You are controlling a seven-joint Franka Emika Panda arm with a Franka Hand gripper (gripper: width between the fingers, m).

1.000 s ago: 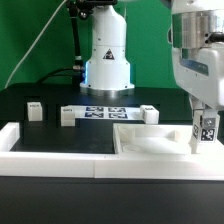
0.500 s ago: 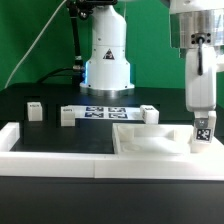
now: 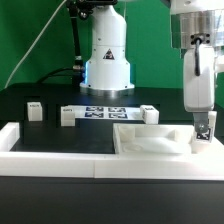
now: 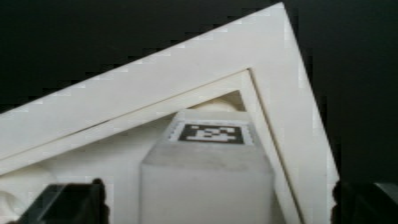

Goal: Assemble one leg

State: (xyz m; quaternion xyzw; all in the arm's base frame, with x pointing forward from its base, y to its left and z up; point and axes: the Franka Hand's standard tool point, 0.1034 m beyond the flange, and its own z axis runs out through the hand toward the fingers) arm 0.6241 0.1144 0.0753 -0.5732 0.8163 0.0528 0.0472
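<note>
A white leg (image 3: pixel 203 131) with a black-and-white tag stands upright at the far corner of the large white panel (image 3: pixel 150 142), toward the exterior view's right. My gripper (image 3: pixel 203 122) hangs straight down over it, fingers on either side. In the wrist view the leg (image 4: pixel 206 175) sits between my dark fingertips (image 4: pixel 75 204), with a gap showing on each side, so the gripper (image 4: pixel 217 206) is open around it. The panel's corner (image 4: pixel 107 110) lies beneath. Three more legs stand on the black table (image 3: pixel 34 109), (image 3: pixel 68 115), (image 3: pixel 150 113).
The marker board (image 3: pixel 105 112) lies in the middle at the back, in front of the robot base (image 3: pixel 107 60). Long white border rails (image 3: pixel 60 152) run along the front and the exterior view's left.
My wrist has turned about its vertical axis, so the hand looks narrower in the exterior view. The leg has stayed at the panel's corner.
</note>
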